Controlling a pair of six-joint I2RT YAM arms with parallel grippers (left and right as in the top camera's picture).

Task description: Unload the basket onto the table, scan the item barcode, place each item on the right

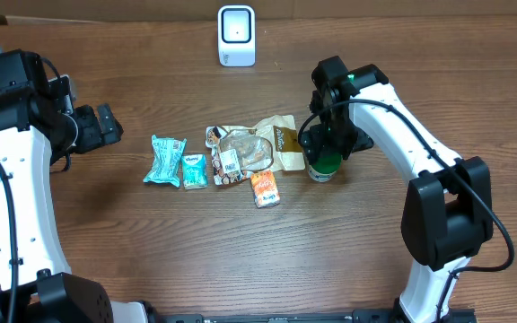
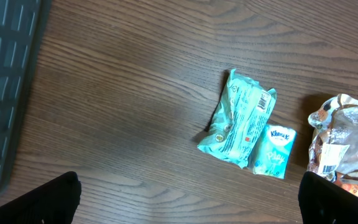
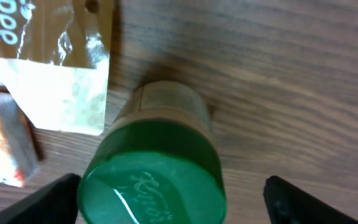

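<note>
green-capped jar (image 3: 151,180) upright, between spread fingers of right gripper (image 3: 173,202), not clamped

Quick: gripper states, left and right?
Left gripper: open, holding nothing.
Right gripper: open, straddling the green-lidded jar, not clamped on it.

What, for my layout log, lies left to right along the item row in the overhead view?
teal packet → tissue pack → clear snack bag → green-capped bottle
</note>
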